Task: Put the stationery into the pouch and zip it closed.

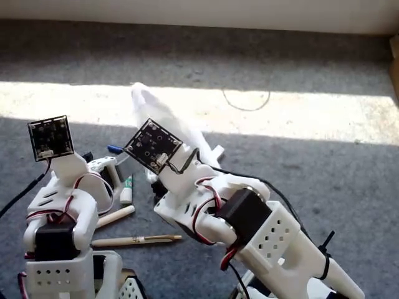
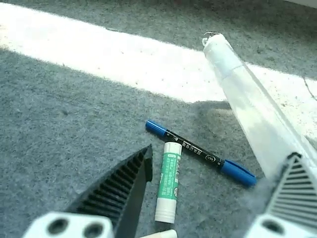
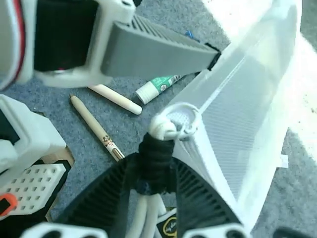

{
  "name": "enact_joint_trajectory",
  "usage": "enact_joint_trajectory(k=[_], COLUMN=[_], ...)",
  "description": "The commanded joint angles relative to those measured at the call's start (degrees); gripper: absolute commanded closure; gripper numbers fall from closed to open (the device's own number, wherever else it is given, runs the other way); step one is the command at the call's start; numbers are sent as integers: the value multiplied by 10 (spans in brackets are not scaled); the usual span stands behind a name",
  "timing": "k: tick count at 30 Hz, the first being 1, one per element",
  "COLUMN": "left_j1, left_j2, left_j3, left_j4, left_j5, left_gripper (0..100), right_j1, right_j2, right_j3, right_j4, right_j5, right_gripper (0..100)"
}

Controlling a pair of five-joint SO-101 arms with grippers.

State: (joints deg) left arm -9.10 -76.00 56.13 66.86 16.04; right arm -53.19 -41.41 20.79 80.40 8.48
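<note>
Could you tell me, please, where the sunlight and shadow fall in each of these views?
High view: a sunlit band crosses the carpet and washes out the far end of the pouch. Left wrist view: the band glares behind the shaded blue marker and glue stick. Right wrist view: the sunlit end of the pouch glares white, while the wooden pen lies in shade.
</note>
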Motion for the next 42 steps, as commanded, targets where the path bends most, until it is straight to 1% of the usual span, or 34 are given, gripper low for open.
enact_joint_trajectory(k=[1, 5, 7, 13, 16, 19, 24, 29, 33, 35, 38, 42], left_j1=[-9, -9, -9, -6, -6, -6, -6, 0, 46, 65, 91, 103], left_j2=[-7, -7, -7, -7, -7, -7, -7, -5, -7, -7, -7, -7], left_j3=[-5, -9, -19, -109, -138, -159, -200, -200, -200, -191, -172, -140], left_j4=[-11, -10, -3, 115, 149, 183, 226, 226, 231, 227, 221, 177], left_j5=[-4, -11, -40, -70, -75, -75, -89, -90, -87, -86, -55, -20], left_gripper=[627, 624, 625, 623, 621, 579, 567, 568, 568, 568, 568, 568], right_j1=[-5, -5, -4, -4, -4, -3, 30, 33, 33, 33, 33, 33], right_j2=[-24, -25, -26, -26, -26, -26, -20, -20, -20, -20, -20, -20], right_j3=[-44, -44, -44, -44, -44, -44, -64, -102, -112, -112, -114, -114], right_j4=[25, 31, 28, -7, -29, -52, -85, -80, -81, -84, -84, -81], right_j5=[10, 10, 9, 4, 4, 4, 4, 4, 4, -12, -33, -36], right_gripper=[993, 993, 993, 993, 993, 993, 993, 993, 993, 993, 993, 993])
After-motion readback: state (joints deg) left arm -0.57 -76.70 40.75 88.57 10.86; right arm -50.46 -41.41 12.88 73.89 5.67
